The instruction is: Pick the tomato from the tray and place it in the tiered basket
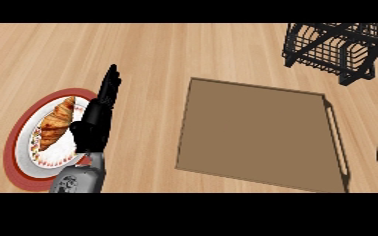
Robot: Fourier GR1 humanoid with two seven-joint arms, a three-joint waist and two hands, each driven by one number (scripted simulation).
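Tomato is the thing to move, yet none shows on the tray (258, 135), whose brown floor lies bare from rim to rim, and I cannot tell where the fruit is; it may be out of view, perhaps with the right hand, which does not show at all. The tiered basket (328, 50), black wire, stands at the far right corner of the counter (170, 50), just beyond the tray's far right corner, with only the wooden counter showing through its wires. The left hand (96, 122) is at the left, fingers straight and upright and holding nothing, resting over the edge of a white plate (37, 172) with a red rim, on which a croissant (55, 122) lies. As a judgement, a tomato would be light, smooth-skinned and round, apt to roll or slip, and soft enough to bruise; it is best taken across its widest part, fingers on one side and thumb on the other, cupping it rather than pinching. It should be set down low into the basket, not let fall, since the wires could mark the skin.
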